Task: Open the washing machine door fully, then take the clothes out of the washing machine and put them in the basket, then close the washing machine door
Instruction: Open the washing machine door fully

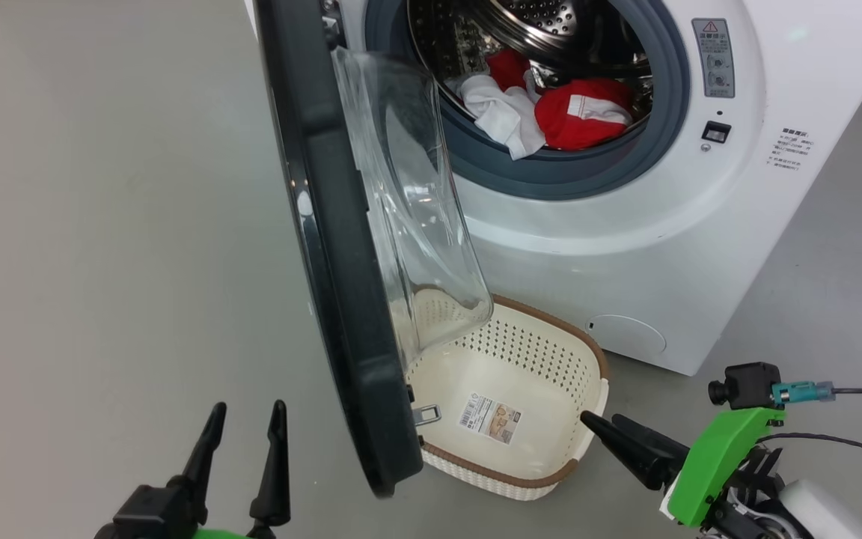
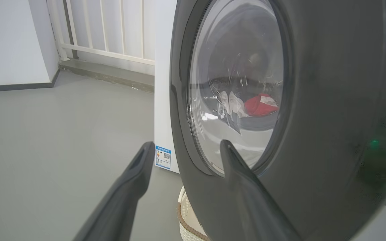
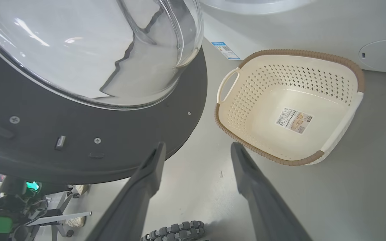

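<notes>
Jaws on both arms are being held wide apart and empty; nothing is being gripped on either side.

From the head view, the left jaws are being carried low over the grey floor (image 1: pixel 102 224), near the outer face of the washing machine door (image 1: pixel 334 247). The right jaws are being pointed at the near corner of the basket (image 1: pixel 551 320). The door is being seen almost edge-on, swung well out from the washing machine (image 1: pixel 625 247), its glass bowl hanging over one end of the basket. The clothes (image 1: pixel 581 112), red and white, are being left lying at the drum's mouth.

Over to the left wrist view: the door's dark rim is being faced close up. One finger (image 2: pixel 246 187) is overlapping it, though contact cannot be told. The clothes are being glimpsed through the glass.

Right wrist view now: the door's inner side and the basket, bare but for its sticker (image 3: pixel 293 120), are being looked down on.

By judgement, the opening is being finished or is nearly done. Unloading and closing are yet to come.
</notes>
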{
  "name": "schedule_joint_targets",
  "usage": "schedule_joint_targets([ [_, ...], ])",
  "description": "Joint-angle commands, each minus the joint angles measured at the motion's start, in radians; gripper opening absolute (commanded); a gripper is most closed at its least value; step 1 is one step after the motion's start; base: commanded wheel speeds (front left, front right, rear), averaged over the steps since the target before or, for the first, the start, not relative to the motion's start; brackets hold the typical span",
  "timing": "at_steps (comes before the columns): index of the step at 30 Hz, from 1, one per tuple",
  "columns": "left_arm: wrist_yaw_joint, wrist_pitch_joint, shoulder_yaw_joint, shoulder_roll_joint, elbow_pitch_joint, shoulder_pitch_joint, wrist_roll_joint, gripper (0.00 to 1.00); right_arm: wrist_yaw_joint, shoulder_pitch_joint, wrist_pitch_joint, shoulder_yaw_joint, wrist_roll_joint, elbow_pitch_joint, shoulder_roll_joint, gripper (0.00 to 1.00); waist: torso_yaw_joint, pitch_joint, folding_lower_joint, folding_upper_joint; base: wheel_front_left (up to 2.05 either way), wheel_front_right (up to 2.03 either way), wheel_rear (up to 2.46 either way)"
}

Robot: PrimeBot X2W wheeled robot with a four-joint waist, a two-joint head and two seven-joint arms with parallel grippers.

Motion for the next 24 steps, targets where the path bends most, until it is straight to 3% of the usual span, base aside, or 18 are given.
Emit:
schedule_joint_targets([
  [1,-0.006,-0.009,0.038,0.009,-0.017,-0.01,-0.006,1.0,0.007,0.008,-0.036,0.027,-0.016,-0.026,-0.02,1.0,-0.002,0.0,0.0,-0.0001,0.0,0.0,0.0],
  [15,-0.014,-0.009,0.044,0.009,-0.005,-0.006,-0.002,1.0,0.007,-0.053,-0.453,0.247,-0.151,0.071,-0.103,1.0,-0.006,-0.005,0.0,-0.0001,0.0,0.0,0.0],
  [20,-0.017,-0.009,0.047,0.009,-0.003,-0.003,-0.001,1.0,0.007,-0.073,-0.512,0.275,-0.209,0.118,-0.106,1.0,-0.008,-0.005,0.0,-0.0001,0.0,0.0,0.0],
  [24,-0.018,-0.009,0.049,0.009,-0.003,-0.003,-0.001,1.0,0.007,-0.078,-0.517,0.229,-0.274,0.125,-0.098,1.0,-0.011,-0.003,0.0,-0.0001,0.0,0.0,0.0],
])
